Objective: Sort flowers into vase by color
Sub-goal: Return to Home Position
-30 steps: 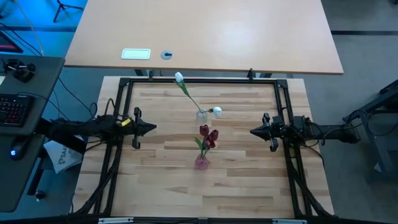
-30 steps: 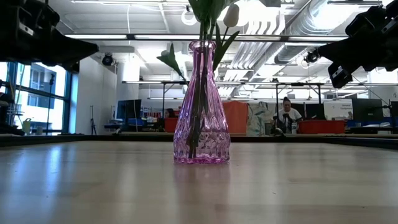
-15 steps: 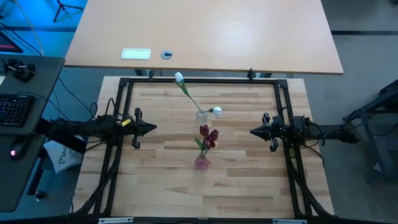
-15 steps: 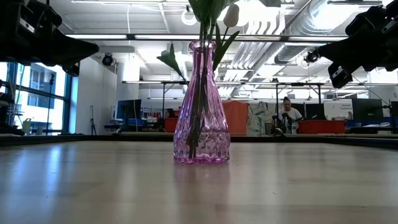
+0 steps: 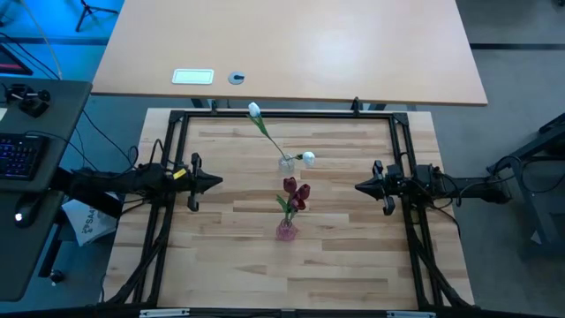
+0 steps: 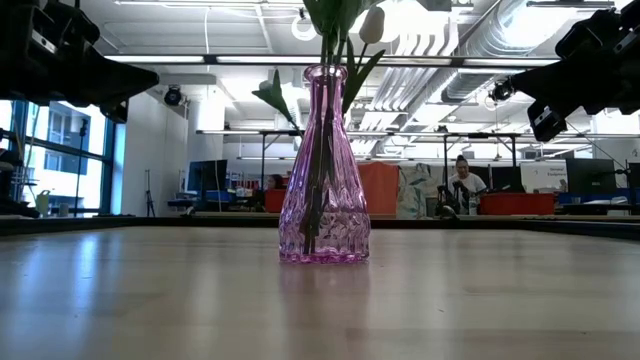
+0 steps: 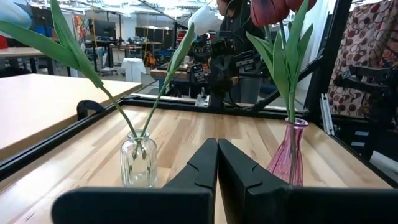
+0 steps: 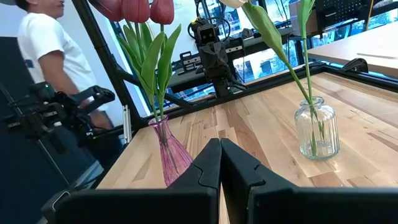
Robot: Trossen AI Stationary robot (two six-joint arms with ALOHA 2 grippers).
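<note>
Three dark red tulips (image 5: 294, 193) stand with their stems in a pink glass vase (image 5: 286, 231) near the table's middle, also seen as the pink vase (image 6: 324, 170). Two white tulips (image 5: 255, 110) lean out of a small clear glass vase (image 5: 286, 163) farther back; the clear vase (image 7: 138, 162) shows in the left wrist view. My left gripper (image 5: 218, 182) hangs shut at the table's left side, my right gripper (image 5: 358, 186) shut at the right side, both well clear of the vases.
A black metal frame (image 5: 282, 116) runs around the wooden table top. A larger tan table (image 5: 291, 53) stands behind it. In the right wrist view a person in a white shirt (image 8: 53, 50) stands beyond the table's left side. Bare wood lies between the vases and each gripper.
</note>
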